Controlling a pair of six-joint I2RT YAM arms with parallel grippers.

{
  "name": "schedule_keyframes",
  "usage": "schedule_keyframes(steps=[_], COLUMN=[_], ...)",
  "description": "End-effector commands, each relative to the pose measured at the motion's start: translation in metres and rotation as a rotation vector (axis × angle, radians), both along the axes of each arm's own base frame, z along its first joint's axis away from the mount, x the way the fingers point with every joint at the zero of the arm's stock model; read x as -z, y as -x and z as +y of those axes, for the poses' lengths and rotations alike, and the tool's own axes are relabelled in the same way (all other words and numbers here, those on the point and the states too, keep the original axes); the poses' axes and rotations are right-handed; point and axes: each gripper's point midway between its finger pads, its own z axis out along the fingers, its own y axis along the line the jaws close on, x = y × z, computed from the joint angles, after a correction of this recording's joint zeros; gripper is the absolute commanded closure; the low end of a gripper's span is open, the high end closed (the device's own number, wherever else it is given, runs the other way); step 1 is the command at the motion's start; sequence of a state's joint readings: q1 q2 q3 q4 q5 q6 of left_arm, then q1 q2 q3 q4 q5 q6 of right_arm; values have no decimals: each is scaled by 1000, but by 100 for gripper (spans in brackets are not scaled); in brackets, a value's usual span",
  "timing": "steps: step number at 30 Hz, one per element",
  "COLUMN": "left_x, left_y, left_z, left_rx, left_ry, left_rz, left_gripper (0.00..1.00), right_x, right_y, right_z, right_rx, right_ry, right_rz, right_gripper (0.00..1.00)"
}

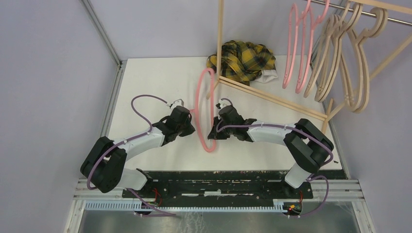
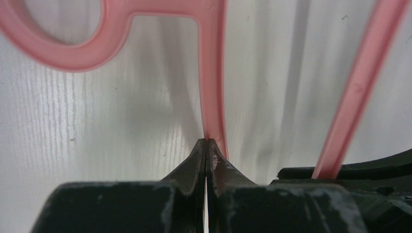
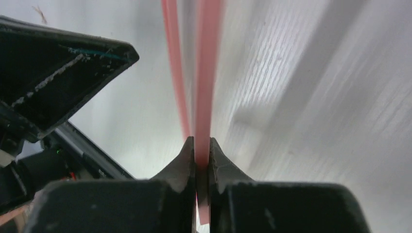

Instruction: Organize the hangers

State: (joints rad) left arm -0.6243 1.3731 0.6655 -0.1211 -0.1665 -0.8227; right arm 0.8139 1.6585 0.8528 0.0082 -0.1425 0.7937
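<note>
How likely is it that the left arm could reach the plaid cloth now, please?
Probably not: the left pincer is shut beside the pink hanger, and the rack frame fences the cloth.

Left gripper (image 2: 208,143) shut in front of a straight bar of the pink hanger (image 2: 212,73). Hook loop upper left; second bar slants right, white table (image 2: 97,145) behind.

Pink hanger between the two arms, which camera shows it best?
Top external: the whole pink hanger shows there, end to end. Left wrist shows only a curved part and two bars, one behind the left fingers. Right wrist shows just a blurred strip pinched in the right fingers.
</note>
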Motion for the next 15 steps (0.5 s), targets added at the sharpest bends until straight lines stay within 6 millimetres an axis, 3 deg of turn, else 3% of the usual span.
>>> schedule_keyframes(steps=[1,2,3,6,9,12,15], left_x=[-41,-42,-46,-55,-63,-73,-80], left_y=[-19,-18,-16,-8,5,13,17], left_z=[-14,-12,-11,-4,5,15,16], left_rx=[-24,-25,-24,-20,-20,-37,-35], left_ry=[103,103,107,120,157,197,245], left_rz=[-126,-129,-138,-163,-212,-281,-327], left_gripper=[97,97,91,56,35,24,20], right_x=[-16,-20,-25,-36,-52,-81,-106], right_y=[-2,-2,-3,-5,-6,-6,-3], right_z=[10,10,9,6,5,8,13], right_rx=[-20,-20,-19,-11,-19,-36,-63], right_ry=[-63,-67,-71,-66,-76,-116,-169], right_rz=[-50,-58,-70,-97,-126,-168,-191], right_gripper=[97,99,99,99,99,99,99])
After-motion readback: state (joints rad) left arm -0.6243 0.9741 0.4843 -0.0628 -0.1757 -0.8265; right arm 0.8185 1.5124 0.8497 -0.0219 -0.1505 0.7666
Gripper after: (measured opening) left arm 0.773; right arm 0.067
